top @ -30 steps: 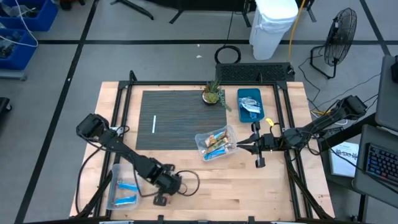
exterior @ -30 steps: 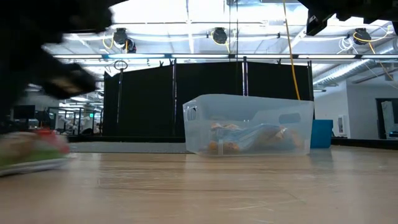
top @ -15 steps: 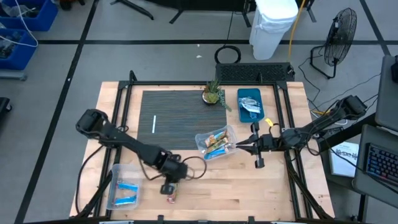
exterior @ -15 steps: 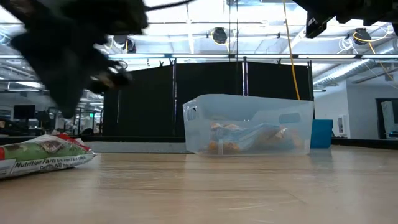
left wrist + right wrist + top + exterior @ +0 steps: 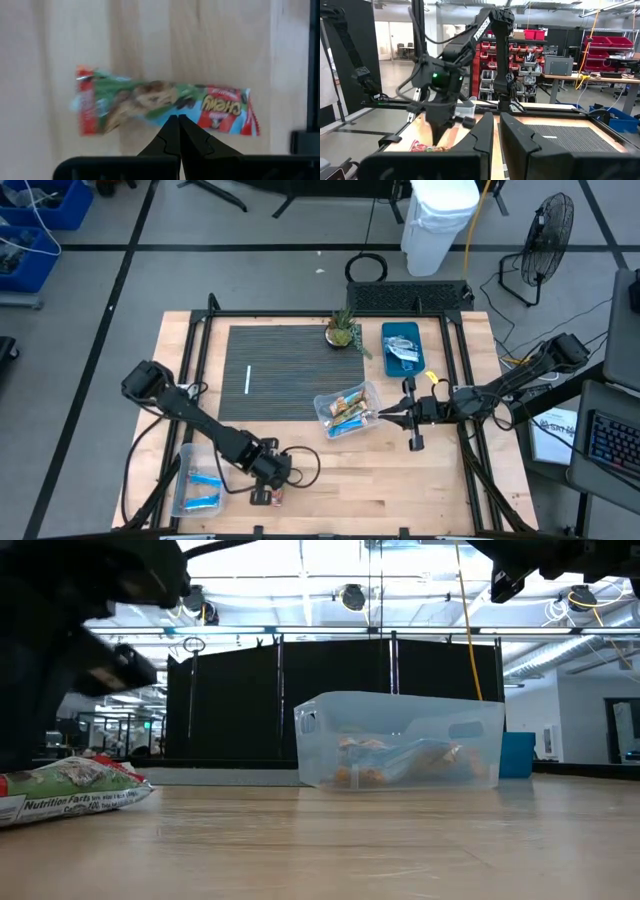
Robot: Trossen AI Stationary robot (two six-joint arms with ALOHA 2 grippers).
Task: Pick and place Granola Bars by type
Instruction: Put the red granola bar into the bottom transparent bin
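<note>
From above we count two blue bars in the left bin; the left tool, clenched empty, partly hides the loose bar. The right tool is clenched by the clear tub. Low down, one green-red granola bar lies on the counter. The left wrist shows it whole
</note>
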